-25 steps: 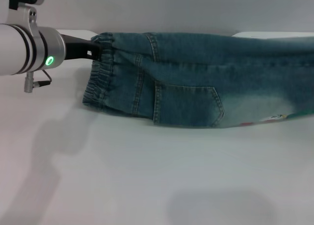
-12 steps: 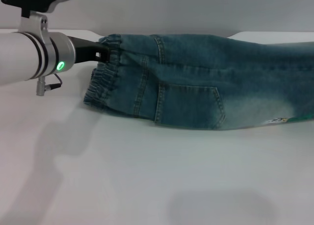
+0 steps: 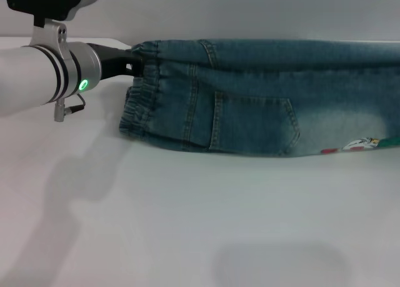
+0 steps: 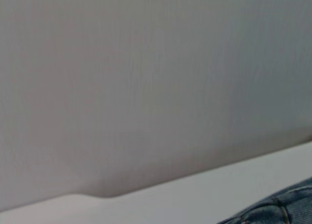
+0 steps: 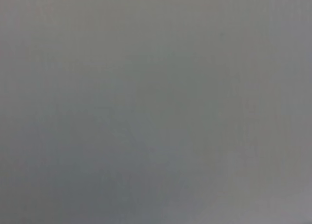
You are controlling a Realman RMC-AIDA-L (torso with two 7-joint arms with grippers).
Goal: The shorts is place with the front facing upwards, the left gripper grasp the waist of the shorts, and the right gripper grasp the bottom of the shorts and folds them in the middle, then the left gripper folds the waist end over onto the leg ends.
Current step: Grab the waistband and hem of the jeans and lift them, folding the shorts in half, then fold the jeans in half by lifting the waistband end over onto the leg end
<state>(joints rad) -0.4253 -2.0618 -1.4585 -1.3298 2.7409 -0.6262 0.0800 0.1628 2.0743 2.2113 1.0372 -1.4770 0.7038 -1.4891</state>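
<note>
The teal-blue denim shorts (image 3: 262, 93) lie folded lengthwise across the far part of the white table (image 3: 187, 224) in the head view. The gathered waist of the shorts (image 3: 139, 109) points left and a patch pocket (image 3: 256, 121) faces up. My left gripper (image 3: 134, 60), on the green-lit arm (image 3: 47, 74), is shut on the far corner of the waistband and holds it well above the table. A sliver of denim (image 4: 273, 212) shows at the edge of the left wrist view. The leg ends run out of view to the right. The right gripper is not visible.
A small coloured print (image 3: 359, 143) peeks out at the shorts' near right edge. The left arm's shadow (image 3: 75, 174) falls on the bare white table. The right wrist view shows only plain grey.
The left gripper has moved right and a little away, carrying the waistband with it. The whole shorts have slid to the right.
</note>
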